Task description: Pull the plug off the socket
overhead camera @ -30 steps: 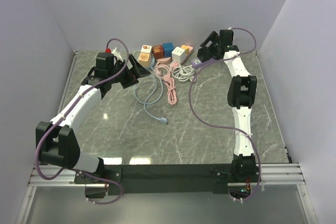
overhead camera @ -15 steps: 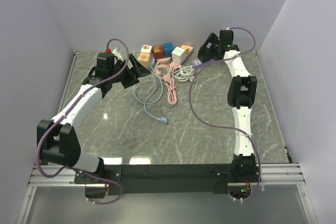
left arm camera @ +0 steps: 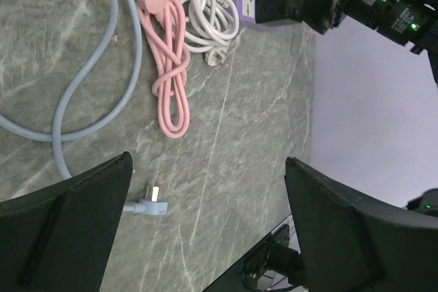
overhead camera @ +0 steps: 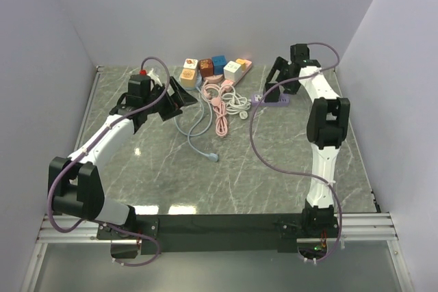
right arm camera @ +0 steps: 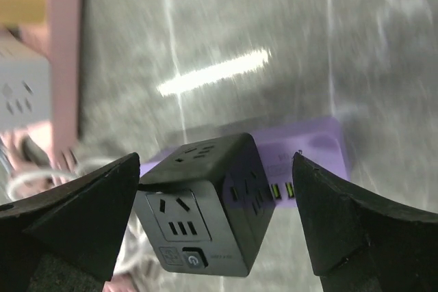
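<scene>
A black cube plug [right arm camera: 205, 203] is seated in a purple socket strip [right arm camera: 311, 145] lying on the marble table at the back right. My right gripper [right arm camera: 215, 162] is open, one finger on each side of the cube; the left finger's edge is close to or touching it. From above, the right gripper [overhead camera: 277, 84] hangs over the strip [overhead camera: 279, 100]. Farther left, my left gripper [overhead camera: 183, 94] is open above the loose cables. Its wrist view shows empty jaws [left arm camera: 207, 162], with the cube [left arm camera: 277, 1] and strip [left arm camera: 241, 6] at the top.
Several coloured cube sockets [overhead camera: 212, 68] line the back wall. A pink cable [overhead camera: 221, 111], a coiled white cable [overhead camera: 236, 99] and a pale blue cable [overhead camera: 195, 124] ending in a plug [left arm camera: 152, 204] lie mid-table. Walls close in on the left, back and right.
My right gripper swung right and toward the front, and the purple strip with the black cube now lies farther right. The left gripper barely moved.
</scene>
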You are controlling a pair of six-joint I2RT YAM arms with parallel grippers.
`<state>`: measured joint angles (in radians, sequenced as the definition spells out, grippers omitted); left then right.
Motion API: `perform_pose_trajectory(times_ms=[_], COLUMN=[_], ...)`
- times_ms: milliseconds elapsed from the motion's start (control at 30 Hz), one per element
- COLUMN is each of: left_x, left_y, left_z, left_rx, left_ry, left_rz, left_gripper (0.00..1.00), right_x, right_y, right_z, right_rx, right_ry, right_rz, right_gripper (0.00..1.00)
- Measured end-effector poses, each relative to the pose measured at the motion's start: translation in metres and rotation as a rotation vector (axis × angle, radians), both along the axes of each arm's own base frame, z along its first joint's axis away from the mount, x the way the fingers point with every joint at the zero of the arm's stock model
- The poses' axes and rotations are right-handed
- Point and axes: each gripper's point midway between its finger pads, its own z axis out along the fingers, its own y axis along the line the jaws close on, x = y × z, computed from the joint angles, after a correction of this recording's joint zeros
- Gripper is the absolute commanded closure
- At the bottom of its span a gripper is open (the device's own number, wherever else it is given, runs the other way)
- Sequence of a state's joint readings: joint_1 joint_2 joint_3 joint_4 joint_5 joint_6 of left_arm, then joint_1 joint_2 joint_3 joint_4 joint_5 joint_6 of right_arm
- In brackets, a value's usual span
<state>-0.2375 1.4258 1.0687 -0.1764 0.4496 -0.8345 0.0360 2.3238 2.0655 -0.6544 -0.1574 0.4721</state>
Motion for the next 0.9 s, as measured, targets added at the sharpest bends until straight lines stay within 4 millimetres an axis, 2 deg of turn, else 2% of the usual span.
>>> perform_pose_trajectory(times_ms=[200, 300, 367, 567, 667, 900], left_x=[-0.006, -0.01, -0.014, -0.024, -0.029, -0.057], left_y=[-0.006, -0.014, -0.021, -0.037, -0.043, -0.049], left_z=[-0.006, -0.006, -0.008, -0.014, -0.016, -0.034], left_rx=[0.004, 0.005, 0.007, 0.015, 0.017, 0.031], left_ry=[0.013, 0.012, 0.016, 0.03, 0.032, 0.067], left_rz=[-0.019, -0.041, -0.061, -0.112, -0.131, -0.165], left_gripper=[0.01, 0.01, 0.01, 0.01, 0.01, 0.01], right_x=[-0.046, -0.088, -0.123, -0.208, -0.241, -0.299], right_y=[0.007, 0.029, 0.049, 0.098, 0.119, 0.163], right_z=[-0.009, -0.03, -0.047, -0.043, -0.042, -0.021], right_rx=[-0.011, -0.023, -0.035, -0.005, 0.024, 0.057], right_ry=[0.077, 0.171, 0.246, 0.342, 0.378, 0.373], right_rz=[0.057, 0.14, 0.202, 0.314, 0.358, 0.436], right_gripper=[0.02, 0.01, 0.01, 0.01, 0.0, 0.0])
